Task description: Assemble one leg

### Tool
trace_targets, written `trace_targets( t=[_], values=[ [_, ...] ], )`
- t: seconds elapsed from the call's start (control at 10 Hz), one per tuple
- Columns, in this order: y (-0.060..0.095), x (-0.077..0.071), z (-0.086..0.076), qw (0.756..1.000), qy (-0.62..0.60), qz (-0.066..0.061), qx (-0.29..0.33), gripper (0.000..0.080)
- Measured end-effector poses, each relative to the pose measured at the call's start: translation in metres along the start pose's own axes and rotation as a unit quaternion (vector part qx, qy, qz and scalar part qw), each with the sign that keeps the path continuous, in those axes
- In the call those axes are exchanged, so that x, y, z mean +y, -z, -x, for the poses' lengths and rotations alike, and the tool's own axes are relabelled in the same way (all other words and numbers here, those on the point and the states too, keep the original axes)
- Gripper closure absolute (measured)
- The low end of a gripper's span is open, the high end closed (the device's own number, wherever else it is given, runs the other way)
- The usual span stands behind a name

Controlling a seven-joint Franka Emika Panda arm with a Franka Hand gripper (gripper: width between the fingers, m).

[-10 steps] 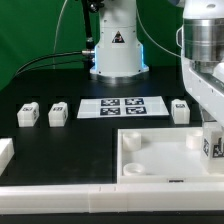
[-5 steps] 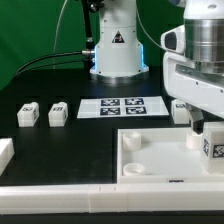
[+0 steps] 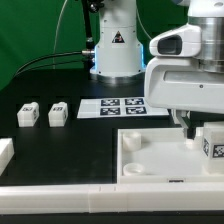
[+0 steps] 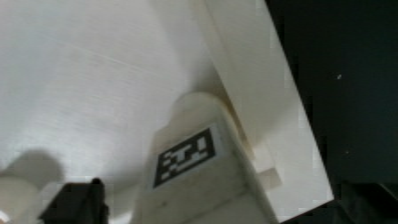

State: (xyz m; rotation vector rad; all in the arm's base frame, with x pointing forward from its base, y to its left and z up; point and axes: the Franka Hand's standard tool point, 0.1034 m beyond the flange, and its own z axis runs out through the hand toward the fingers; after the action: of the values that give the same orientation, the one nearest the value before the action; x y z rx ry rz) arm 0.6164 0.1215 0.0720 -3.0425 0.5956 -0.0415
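Observation:
One leg (image 3: 213,146), a small white block with a marker tag, stands upright in the near right corner of the large white panel (image 3: 150,165). The wrist view shows it close up (image 4: 192,155) against the panel's rim (image 4: 249,90). My gripper (image 3: 190,128) hangs with its fingers on either side of that leg, holding nothing. Two dark fingers show at the wrist view's edge, so the jaws stand wide. Two more legs (image 3: 28,114) (image 3: 58,113) lie at the exterior view's left. The fourth leg is hidden behind my hand.
The marker board (image 3: 122,106) lies in the middle of the black table, in front of the robot base (image 3: 115,50). A white block (image 3: 5,152) sits at the exterior view's left edge. A white rail (image 3: 80,195) runs along the front.
My hand has turned in place and now covers the fourth leg. The standing leg has stayed in the panel's corner.

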Motion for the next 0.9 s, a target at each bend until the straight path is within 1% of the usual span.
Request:
trace_targets(
  t=[0.2, 0.5, 0.8, 0.9],
  values=[
    [0.0007, 0.0006, -0.0014, 0.991, 0.131, 0.006, 0.003, 0.0151],
    [0.0009, 0.0026, -0.0030, 0.973, 0.231, 0.009, 0.004, 0.0151],
    [0.0008, 0.0026, -0.0030, 0.974, 0.226, 0.009, 0.004, 0.0170],
    [0.0008, 0.0026, -0.0030, 0.974, 0.226, 0.009, 0.004, 0.0331]
  ],
)
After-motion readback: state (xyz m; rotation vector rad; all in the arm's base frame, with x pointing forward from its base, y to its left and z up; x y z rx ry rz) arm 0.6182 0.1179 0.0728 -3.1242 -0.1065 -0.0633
